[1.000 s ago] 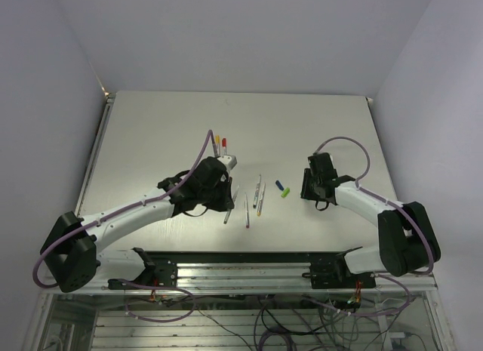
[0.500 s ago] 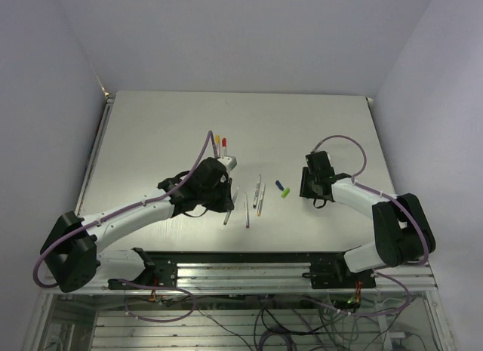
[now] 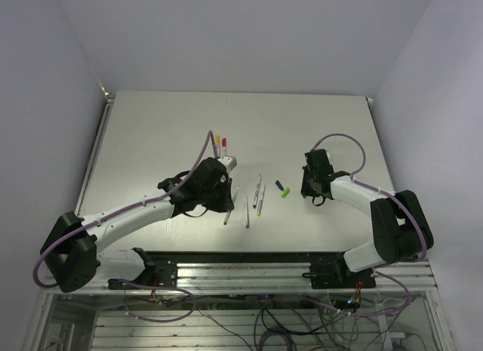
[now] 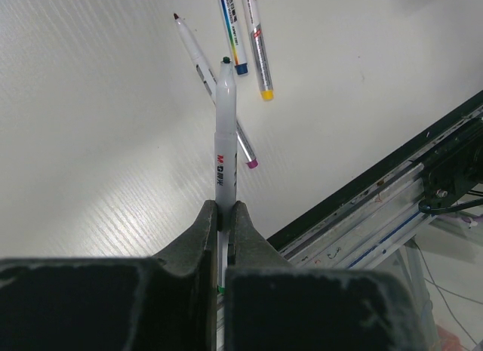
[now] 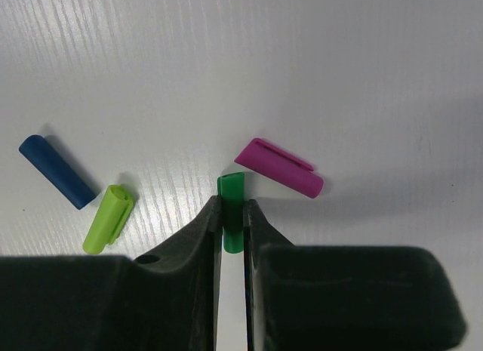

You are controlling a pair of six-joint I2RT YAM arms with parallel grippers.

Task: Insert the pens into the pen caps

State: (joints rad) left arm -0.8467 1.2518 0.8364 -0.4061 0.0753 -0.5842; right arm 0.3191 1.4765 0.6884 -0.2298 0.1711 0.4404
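green cap (image 5: pixel 232 194) — between right jaws

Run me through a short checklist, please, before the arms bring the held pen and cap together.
1. Hold of the left gripper on the pen: ok, shut on it.
2. Pen's tip bare and well out past the gripper: ok.
3. Hold of the right gripper on the dark green cap: ok, shut on it.
4. Colours match: ok, the tip looks dark green.
5. Cap's open end turned toward the pen: cannot tell.
6. Room around the held cap: not ok, the magenta cap lies right beside it.
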